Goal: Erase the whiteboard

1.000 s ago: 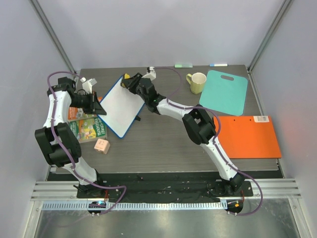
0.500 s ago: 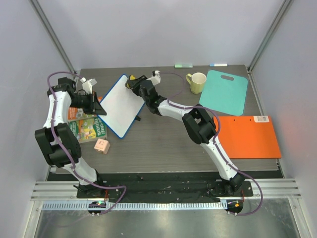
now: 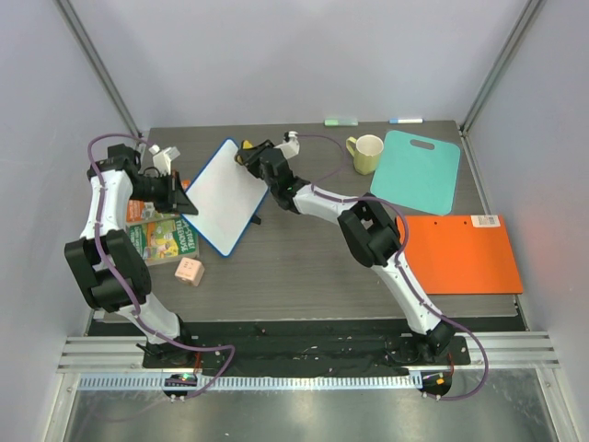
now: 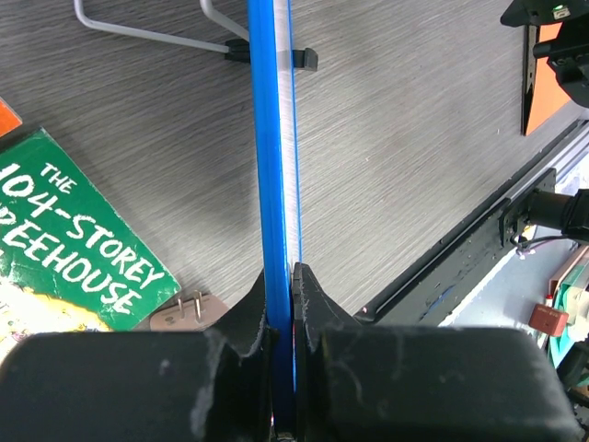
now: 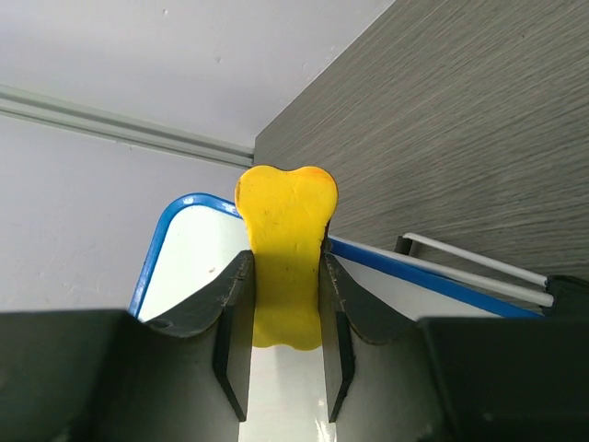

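Note:
The whiteboard (image 3: pixel 219 192), white with a thin blue rim, is held tilted above the table at left centre. My left gripper (image 3: pixel 181 198) is shut on its left edge; in the left wrist view the blue rim (image 4: pixel 273 166) runs edge-on between my fingers (image 4: pixel 241 308). My right gripper (image 3: pixel 249 153) is shut on a yellow eraser (image 5: pixel 286 249) over the board's far corner (image 5: pixel 184 258). The board's surface looks clean in the right wrist view. The eraser (image 3: pixel 247 147) is barely visible from above.
A green book (image 3: pixel 164 237) and a small pink block (image 3: pixel 190 271) lie under the left arm. A cream mug (image 3: pixel 367 153), a teal cutting board (image 3: pixel 421 170) and an orange folder (image 3: pixel 459 252) lie at the right. The board's wire stand (image 4: pixel 147 32) hangs below it.
My right gripper with the eraser has moved a little rightward and down along the board's top corner. The left arm and board have stayed still.

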